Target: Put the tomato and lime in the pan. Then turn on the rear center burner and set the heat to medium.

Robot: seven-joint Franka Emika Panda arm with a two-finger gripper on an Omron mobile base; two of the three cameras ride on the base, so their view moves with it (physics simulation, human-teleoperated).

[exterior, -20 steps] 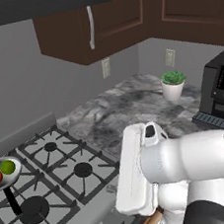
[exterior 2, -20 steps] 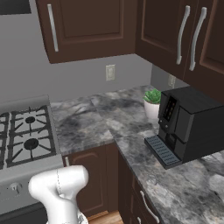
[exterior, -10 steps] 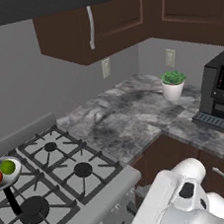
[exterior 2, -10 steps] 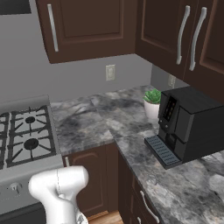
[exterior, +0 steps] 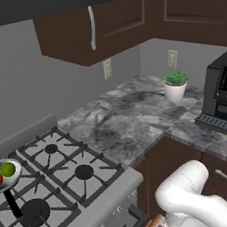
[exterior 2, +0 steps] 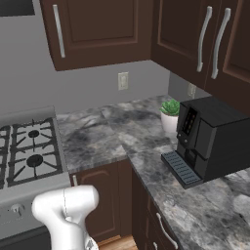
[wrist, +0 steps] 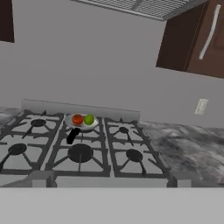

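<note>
Gripper jaws spread wide, holding nothing; hand cam faces stove (wrist: 78, 151) from the front. Pan (wrist: 82, 122) w/ black handle sits on rear center burner (wrist: 83, 131); tomato (wrist: 77, 119) at left and lime (wrist: 89, 119) at right lie inside, side by side.

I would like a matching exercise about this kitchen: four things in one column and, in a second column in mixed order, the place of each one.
Things:
1. tomato
2. lime
3. potted plant
4. pan

Places:
A. on the counter corner, beside the coffee machine
B. on the stove, over the rear center burner
C. in the pan, on the left side in the hand view
D. in the pan, on the right side in the hand view

Pairs: 1-C, 2-D, 3-A, 4-B
</note>
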